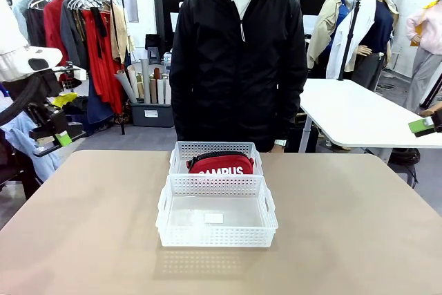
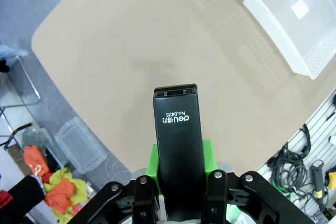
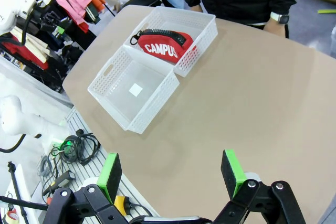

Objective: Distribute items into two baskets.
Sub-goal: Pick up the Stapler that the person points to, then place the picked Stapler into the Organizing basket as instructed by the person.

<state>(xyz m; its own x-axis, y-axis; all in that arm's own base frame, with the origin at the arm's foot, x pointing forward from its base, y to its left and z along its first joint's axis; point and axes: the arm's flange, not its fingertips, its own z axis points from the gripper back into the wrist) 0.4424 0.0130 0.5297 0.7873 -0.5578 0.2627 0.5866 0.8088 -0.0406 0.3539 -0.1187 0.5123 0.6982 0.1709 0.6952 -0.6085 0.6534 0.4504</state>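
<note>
Carrying the black stapler (image 2: 178,145), the left gripper (image 2: 179,182) is clamped on its rear, above bare table (image 2: 131,51); "deli" and "No.0425" can be read. The right gripper (image 3: 173,174) is held wide open, empty. Lowering level into the empty near basket (image 1: 216,213) is advised. Beyond, the "CAMPUS" pouch (image 1: 221,164) lies in the far basket (image 1: 214,148).
</note>
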